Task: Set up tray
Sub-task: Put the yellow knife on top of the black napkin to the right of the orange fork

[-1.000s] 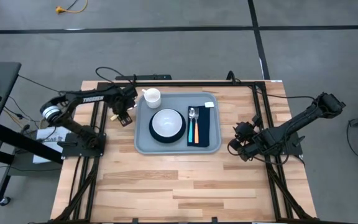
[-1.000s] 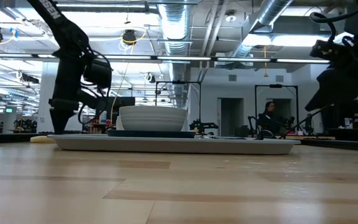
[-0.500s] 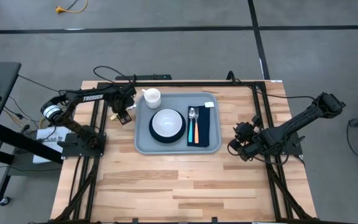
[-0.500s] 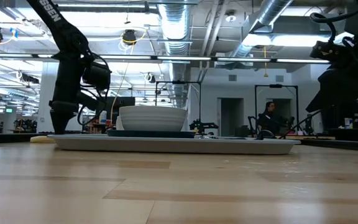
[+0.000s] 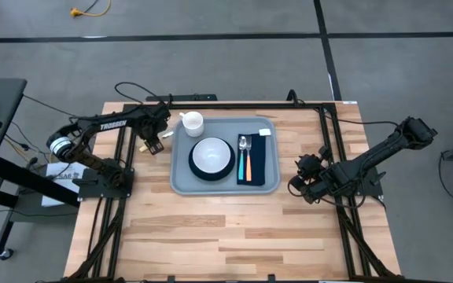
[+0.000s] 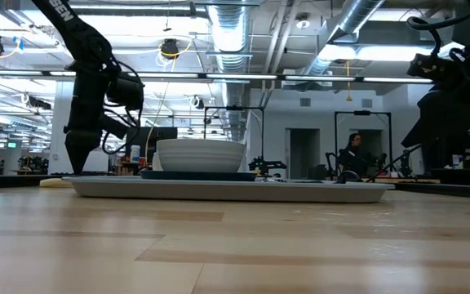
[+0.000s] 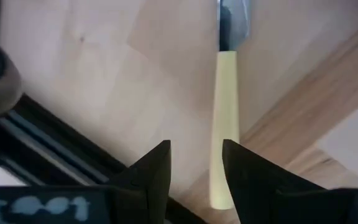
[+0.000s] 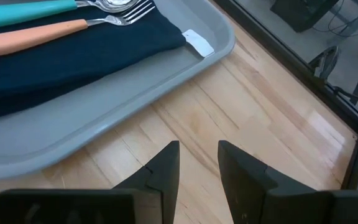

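Tray (image 5: 181, 182): holds bowl (image 5: 211, 155), napkin (image 5: 256, 165) with cutlery. Left gripper (image 7: 195, 163), narrowly parted, empty, over yellow-handled knife (image 7: 225, 130) on tabletop (image 5: 211, 228), likely next pickup. Right gripper (image 8: 197, 163), narrowly parted, empty, waits beside tray.

"TROSSEN" — on left arm (image 5: 112, 124)

**Your robot's look**

You have two dark arms: the left arm (image 5: 112, 124) carries white "TROSSEN" lettering and a white-ringed joint, with black cables looping behind. The right arm (image 5: 368, 161) is plain black. Both have flat, tapered dark fingers (image 8: 166, 168).
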